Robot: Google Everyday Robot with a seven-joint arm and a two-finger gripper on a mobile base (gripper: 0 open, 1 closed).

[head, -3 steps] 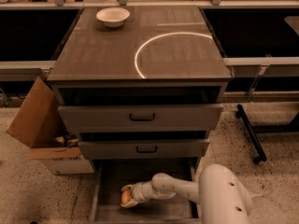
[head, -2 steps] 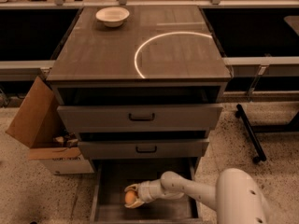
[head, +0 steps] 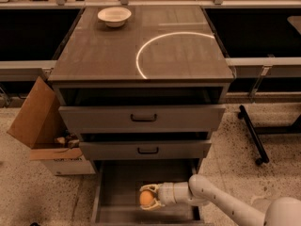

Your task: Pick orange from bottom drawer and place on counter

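While my gripper (head: 142, 197) clenched the orange (head: 146, 199) inside the open bottom drawer (head: 120, 178), I judged a steep lift could knock it on the middle drawer (head: 178, 149) above and jar it loose short of the counter (head: 103, 55).

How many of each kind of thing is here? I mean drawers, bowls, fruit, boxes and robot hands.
Drawers: 3, the top drawer, middle drawer and bottom drawer
Bowls: 1, the white bowl on the counter
Fruit: 1, the orange in the bottom drawer
Boxes: 1, the cardboard box beside the cabinet
Robot hands: 1, the gripper, in the bottom drawer, shut on the orange
Total: 7
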